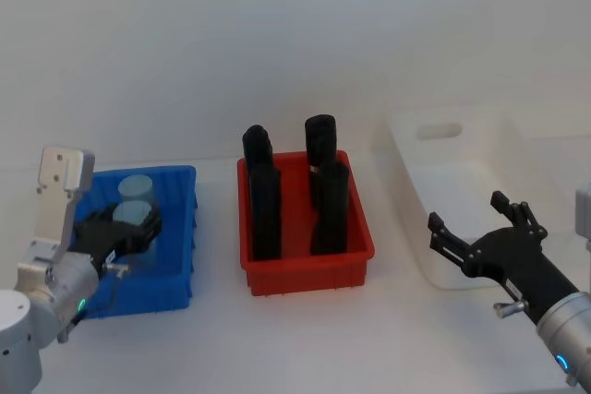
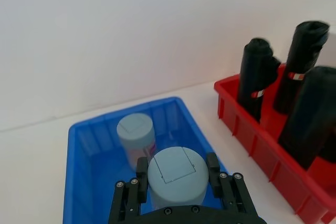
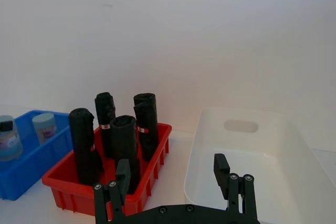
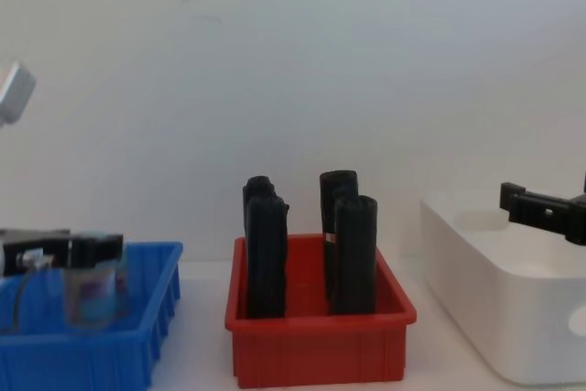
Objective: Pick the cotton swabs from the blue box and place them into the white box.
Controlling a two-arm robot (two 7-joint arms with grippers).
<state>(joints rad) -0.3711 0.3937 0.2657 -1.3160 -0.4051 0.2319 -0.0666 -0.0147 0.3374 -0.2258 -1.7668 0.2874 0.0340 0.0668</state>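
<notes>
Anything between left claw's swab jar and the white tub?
The red plastic bin of tall black rolls sits between the blue ribbed plastic bin and the white plastic tub. The clear pale-lidded swab jar in the left claw likely must go over them.

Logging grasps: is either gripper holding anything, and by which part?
The left gripper clasps a clear, pale-blue-lidded cotton swab jar by its lid's sides; the right gripper is open, empty.

No legible txt anywhere.

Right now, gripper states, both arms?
Left gripper: closed on a cotton swab jar in the blue box.
Right gripper: open, empty, by the white box.
</notes>
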